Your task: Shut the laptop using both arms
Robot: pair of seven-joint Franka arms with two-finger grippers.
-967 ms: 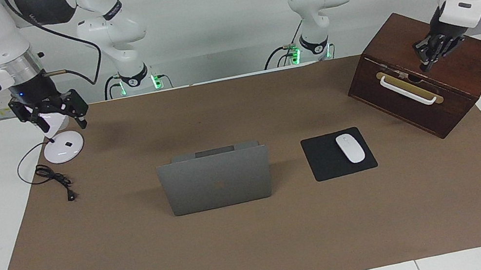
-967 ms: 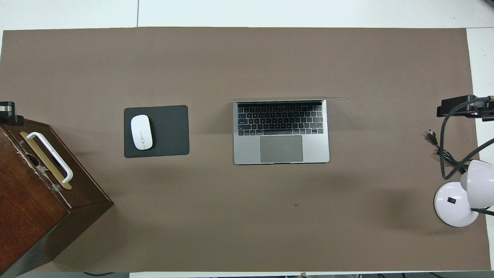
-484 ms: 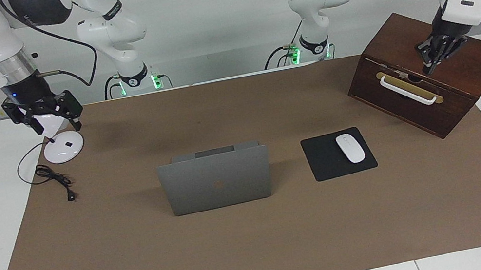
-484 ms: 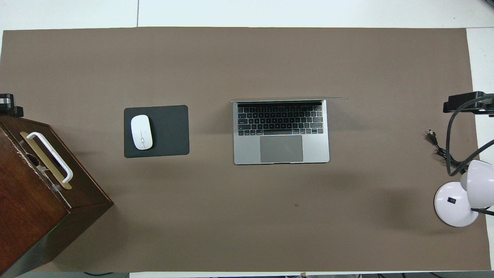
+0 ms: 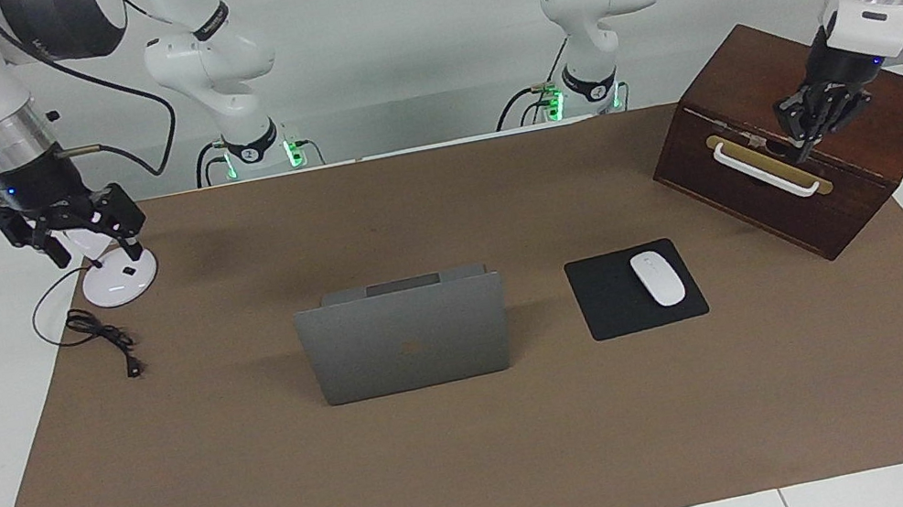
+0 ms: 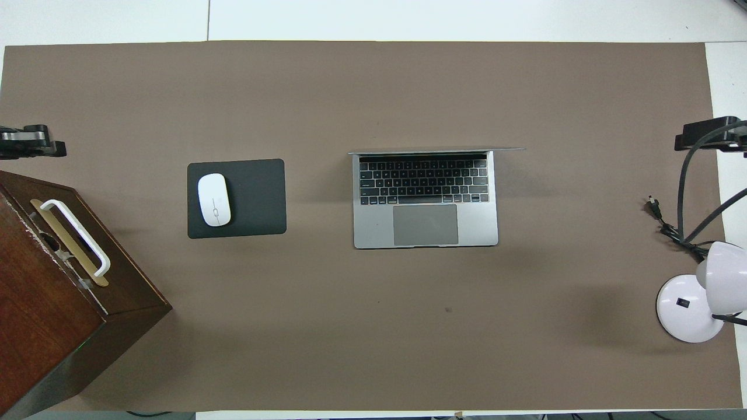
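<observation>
1. The light is bright and even, coming from above.
2. Soft, faint shadows lie on the brown mat (image 5: 486, 452) beside the laptop (image 5: 406, 339).
3. Both views are sharp, without glare.

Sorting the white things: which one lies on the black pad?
The mouse, on the mouse pad; the white lamp stands on the brown mat.

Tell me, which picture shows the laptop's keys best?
The overhead view: it looks straight down on the open laptop, so the keyboard and trackpad show fully. The facing view shows only the back of its raised lid, with the logo.
</observation>
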